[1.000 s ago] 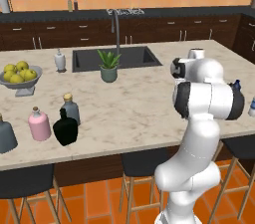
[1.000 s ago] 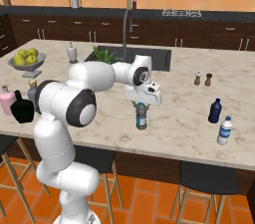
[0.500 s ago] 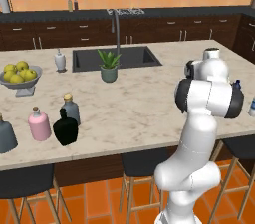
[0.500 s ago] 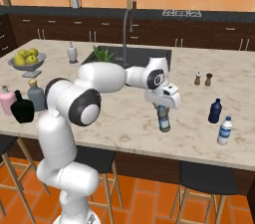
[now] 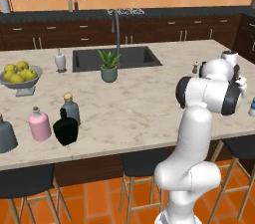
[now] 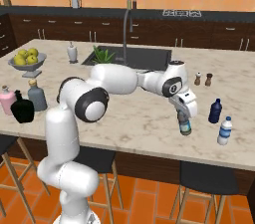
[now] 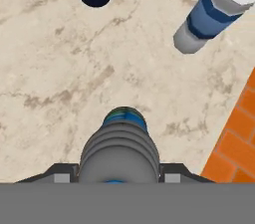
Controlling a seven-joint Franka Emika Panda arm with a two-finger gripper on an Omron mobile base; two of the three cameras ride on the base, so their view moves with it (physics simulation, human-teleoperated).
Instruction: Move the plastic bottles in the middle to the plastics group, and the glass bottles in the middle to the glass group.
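Blue bottle (image 6: 186,127) nearer navy bottle (image 6: 215,111)

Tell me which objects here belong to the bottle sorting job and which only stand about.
Job: small blue plastic bottle held in gripper; dark navy bottle; pale whitish bottle; grey-blue corked bottle; squat black bottle; pink bottle.
Standing about: lemon bowl; potted plant; salt and pepper shakers.

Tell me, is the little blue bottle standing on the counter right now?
No: the blue bottle hangs in the jaws above the counter, near the navy bottle.
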